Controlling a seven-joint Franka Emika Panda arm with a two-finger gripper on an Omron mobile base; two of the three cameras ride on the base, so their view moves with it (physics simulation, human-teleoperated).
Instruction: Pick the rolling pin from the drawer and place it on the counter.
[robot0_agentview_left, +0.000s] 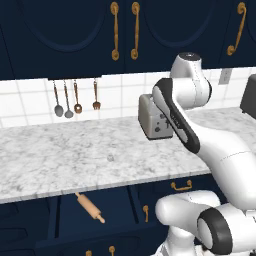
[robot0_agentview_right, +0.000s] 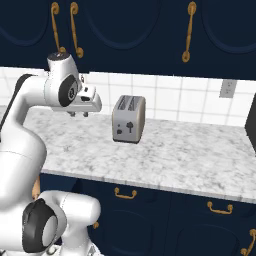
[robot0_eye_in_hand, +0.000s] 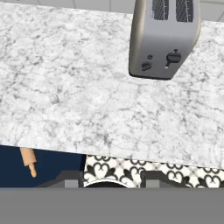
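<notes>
We see the gripper (robot0_agentview_right: 79, 114) up in the air above the marble table (robot0_agentview_left: 60, 160), hanging just left of the toaster (robot0_agentview_right: 129, 119) in the right base view. Its two short fingers point down and hold nothing; whether they are spread or pressed together, we cannot tell from here. In the hand view the dark tips barely rise at the bottom edge, so that gives us no answer either.

The rolling pin (robot0_agentview_left: 90, 207) lies below the table's front edge, inside the open drawer (robot0_agentview_left: 30, 225), tilted on a diagonal with one pale handle pointing toward the lower right. In the hand view we catch just one end of it (robot0_eye_in_hand: 29, 160), poking out under the marble edge against the navy interior. The toaster (robot0_agentview_left: 156, 119) stands upright near the tiled wall (robot0_agentview_left: 30, 102), partly hidden behind the arm in the left base view. Spoons and a fork (robot0_agentview_left: 96, 96) hang on the wall, well away from the gripper.
</notes>
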